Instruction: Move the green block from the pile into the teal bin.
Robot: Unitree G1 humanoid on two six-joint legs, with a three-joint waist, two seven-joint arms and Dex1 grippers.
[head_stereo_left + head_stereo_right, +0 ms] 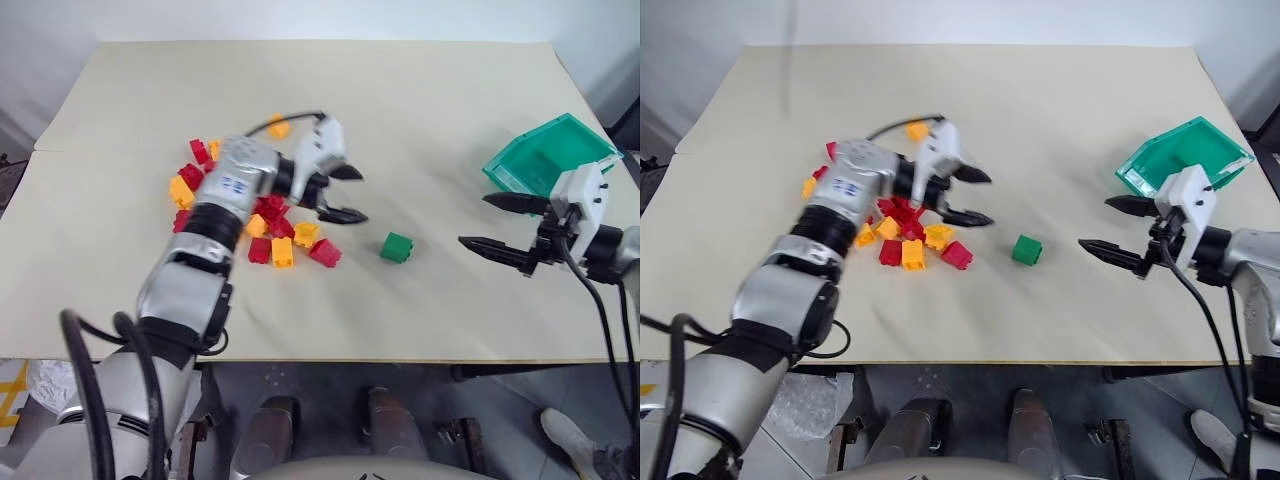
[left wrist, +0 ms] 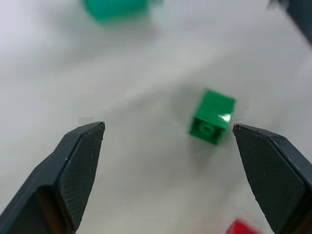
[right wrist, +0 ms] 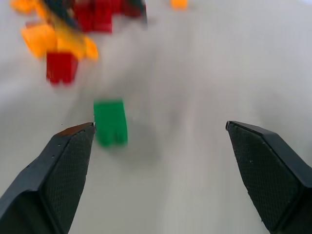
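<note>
Green block (image 1: pixel 397 247) lies alone on the table (image 1: pixel 420 90), just clear of the pile (image 1: pixel 262 225) toward the teal bin (image 1: pixel 545 155) at the right edge, between the spread-open, empty left gripper (image 1: pixel 342 193) and right gripper (image 1: pixel 500 225), nearer the left.

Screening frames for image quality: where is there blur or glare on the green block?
Left wrist view: green block fairly crisp, with a small white glare spot; teal bin out of focus. Right wrist view: block and pile smeared. Left eye view: block sharp, no glare.
</note>
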